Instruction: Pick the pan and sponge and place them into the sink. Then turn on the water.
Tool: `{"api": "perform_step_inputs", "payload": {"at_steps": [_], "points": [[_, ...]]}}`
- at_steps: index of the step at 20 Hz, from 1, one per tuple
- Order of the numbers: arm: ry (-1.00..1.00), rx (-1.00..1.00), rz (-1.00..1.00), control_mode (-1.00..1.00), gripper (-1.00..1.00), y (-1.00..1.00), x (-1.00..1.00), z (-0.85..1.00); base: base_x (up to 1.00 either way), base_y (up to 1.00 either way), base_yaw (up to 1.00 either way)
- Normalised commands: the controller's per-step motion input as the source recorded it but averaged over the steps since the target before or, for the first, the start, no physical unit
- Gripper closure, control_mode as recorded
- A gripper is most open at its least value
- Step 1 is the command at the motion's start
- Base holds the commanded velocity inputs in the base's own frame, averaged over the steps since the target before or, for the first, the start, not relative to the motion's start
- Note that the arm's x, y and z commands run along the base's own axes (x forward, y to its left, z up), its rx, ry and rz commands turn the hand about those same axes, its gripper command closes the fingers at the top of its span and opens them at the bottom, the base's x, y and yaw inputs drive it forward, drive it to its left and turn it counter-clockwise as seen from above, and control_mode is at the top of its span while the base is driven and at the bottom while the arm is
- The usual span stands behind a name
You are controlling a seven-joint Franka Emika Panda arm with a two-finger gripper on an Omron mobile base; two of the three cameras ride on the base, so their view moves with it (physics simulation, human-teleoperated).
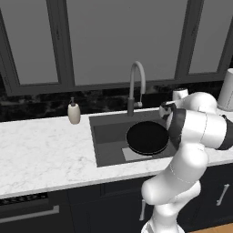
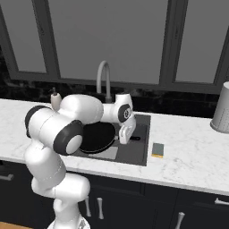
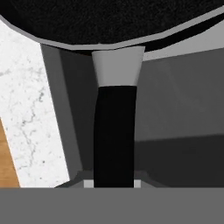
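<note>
The black pan sits low inside the dark grey sink, over the lighter square at its bottom. My gripper reaches down at the sink's right side and is shut on the pan's thin handle, which runs up between my fingertips to the pan's round body. Whether the pan rests on the basin floor I cannot tell. The yellow sponge with its grey-green top lies on the marble counter just right of the sink. The tall gooseneck faucet stands behind the basin; no water runs.
A beige soap dispenser stands left of the faucet by the dark backsplash. A pale ribbed canister is at the far right of the counter. My own arm bulks over the sink's right edge. Windows fill the wall behind.
</note>
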Motion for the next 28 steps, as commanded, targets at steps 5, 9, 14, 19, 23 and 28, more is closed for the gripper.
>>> {"api": "perform_step_inputs", "payload": {"at_steps": [5, 9, 14, 19, 23, 28], "points": [[0.04, 0.0, 0.0, -1.0, 1.0, 0.09, 0.07, -0.34, 0.0, 0.0, 0.0], [0.0, 0.0, 0.0, -1.0, 1.0, 0.0, 0.01, -0.58, 0.0, 0.0, 0.0], [0.0, 0.0, 0.0, -1.0, 1.0, 0.0, 0.01, -0.45, 0.0, 0.0, 0.0], [-0.11, 0.0, 0.0, -1.0, 1.0, 0.0, 0.17, -0.06, 0.0, 0.0, 0.0], [-0.15, 0.01, 0.0, -1.0, 1.0, 0.0, 0.23, 0.0, 0.0, 0.0, 0.0], [-0.19, 0.05, 0.0, -1.0, 1.0, -0.02, 0.35, -0.02, 0.0, 0.0, 0.0]]}}
